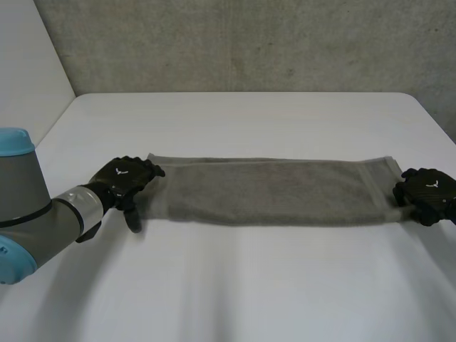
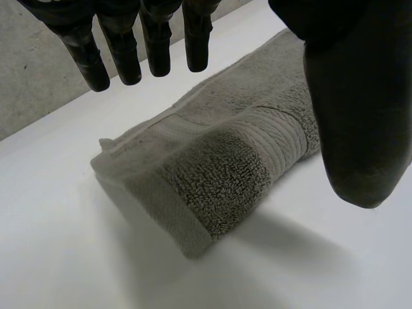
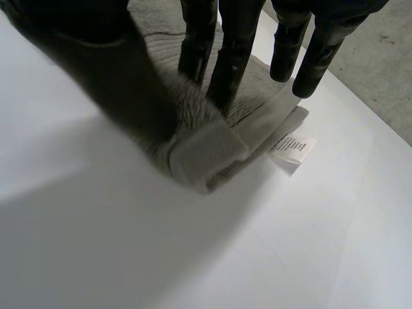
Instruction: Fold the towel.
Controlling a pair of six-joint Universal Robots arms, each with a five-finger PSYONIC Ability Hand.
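Lit softly and evenly from above, bright on the white table (image 1: 235, 285). Thin shadow along the towel's (image 1: 271, 189) near edge; wider grey shadow beside the towel end below the left hand (image 2: 360, 96).

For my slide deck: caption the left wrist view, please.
Open black left hand poised over one end of a grey terry towel on a white table.

A small white care label (image 3: 293, 149) is seen sticking out at the end of the grey towel (image 3: 261, 96). Several short lines of dark print are carried on it, but none can be read. A small white emblem (image 1: 121, 171), roughly V-shaped, is borne on the back of the left hand (image 1: 127, 182) and likewise of the right hand (image 1: 427, 194). No words or numbers can be made out.
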